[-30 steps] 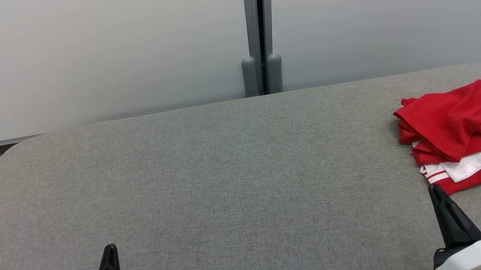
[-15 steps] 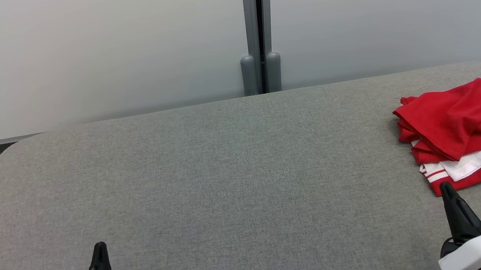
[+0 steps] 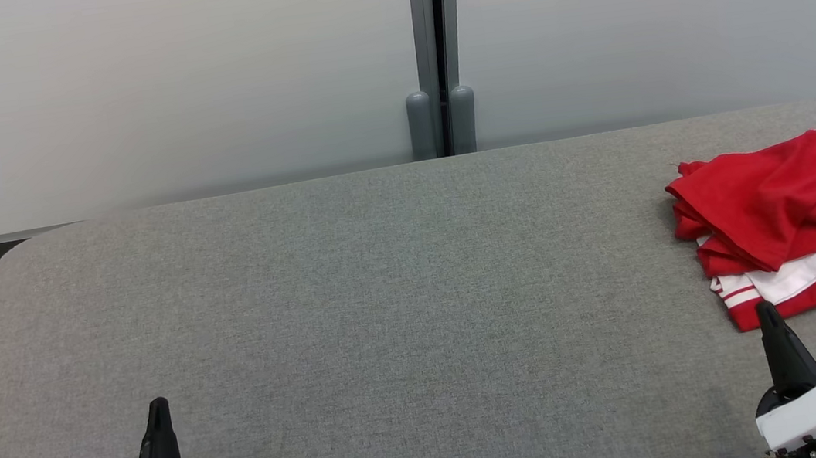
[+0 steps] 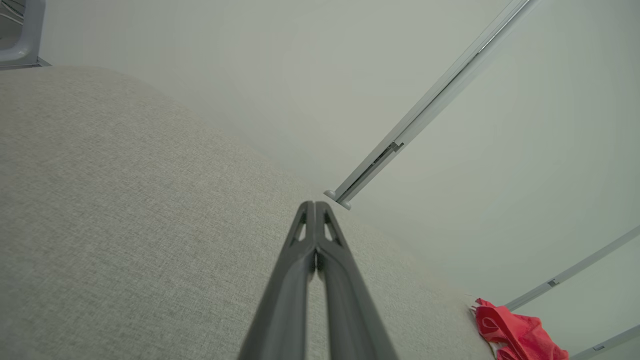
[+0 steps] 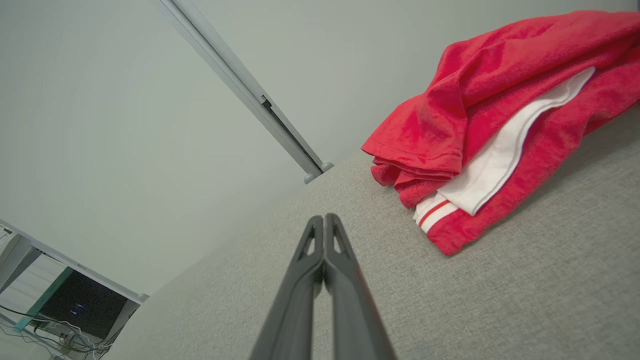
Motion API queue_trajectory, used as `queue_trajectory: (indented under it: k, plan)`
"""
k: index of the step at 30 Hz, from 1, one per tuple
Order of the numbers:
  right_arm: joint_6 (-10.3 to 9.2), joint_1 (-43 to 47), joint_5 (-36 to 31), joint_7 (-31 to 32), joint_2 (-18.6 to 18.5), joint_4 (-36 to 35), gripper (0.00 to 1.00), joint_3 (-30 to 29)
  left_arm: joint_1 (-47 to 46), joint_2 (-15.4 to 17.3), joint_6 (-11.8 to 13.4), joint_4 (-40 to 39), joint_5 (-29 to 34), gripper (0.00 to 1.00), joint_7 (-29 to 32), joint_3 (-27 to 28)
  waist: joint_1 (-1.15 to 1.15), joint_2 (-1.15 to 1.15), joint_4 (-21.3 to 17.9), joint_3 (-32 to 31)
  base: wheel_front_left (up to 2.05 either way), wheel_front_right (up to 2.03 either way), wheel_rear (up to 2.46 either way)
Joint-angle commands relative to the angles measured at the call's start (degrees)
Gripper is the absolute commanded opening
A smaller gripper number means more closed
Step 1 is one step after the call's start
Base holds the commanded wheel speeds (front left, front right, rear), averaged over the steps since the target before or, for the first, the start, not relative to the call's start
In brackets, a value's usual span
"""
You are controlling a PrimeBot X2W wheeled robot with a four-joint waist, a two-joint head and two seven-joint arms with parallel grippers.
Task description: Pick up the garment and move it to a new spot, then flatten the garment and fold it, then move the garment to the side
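Garment (image 3: 788,213): red fabric with a white inner layer. It lies at the right edge of the head view, in the middle band of the frame, on the grey fabric-covered table (image 3: 386,302). It is folded over itself in several loose layers, not flat. The top red layer drapes over a white panel that sticks out along the lower side. At the lower left corner of the pile there is a white band with thin red stripes. A stitched hem shows along the red edge in the right wrist view, where the stacked folds fill the upper right of the frame.

Left gripper (image 3: 158,407): lower left of the head view, above bare table surface, well apart from the garment. Both fingers are pressed together along their length, with nothing between them.

Right gripper (image 3: 766,309): lower right of the head view, tip just below the striped corner of the garment. The fingers are closed against each other and hold nothing. There is no contact with the cloth.
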Motion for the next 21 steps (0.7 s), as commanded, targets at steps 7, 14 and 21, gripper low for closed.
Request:
queue_trajectory:
  k: [7, 14, 21]
  plan:
    - [0.01, -1.9, 6.7, 2.0, 0.3, -0.9, 0.0, -1.8, -2.7, 0.5, -0.2, -0.3, -7.4, 0.0, 1.9, 0.8, 0.0, 0.0, -0.1, 0.2, 0.0, 0.0, 0.0]
    - [0.02, -2.3, 11.3, 3.3, 0.7, -0.9, 0.0, -2.7, -3.6, 0.5, -0.2, 0.0, -12.3, 0.0, 3.4, 1.2, 0.0, 0.0, -0.2, 0.3, 0.0, 0.0, 0.0]
    - [0.02, -2.6, 15.5, 4.6, 1.2, -0.9, 0.0, -3.6, -4.4, 0.6, -0.3, 0.3, -16.9, 0.0, 4.6, 1.5, 0.0, 0.0, -0.2, 0.4, 0.0, 0.0, 0.0]
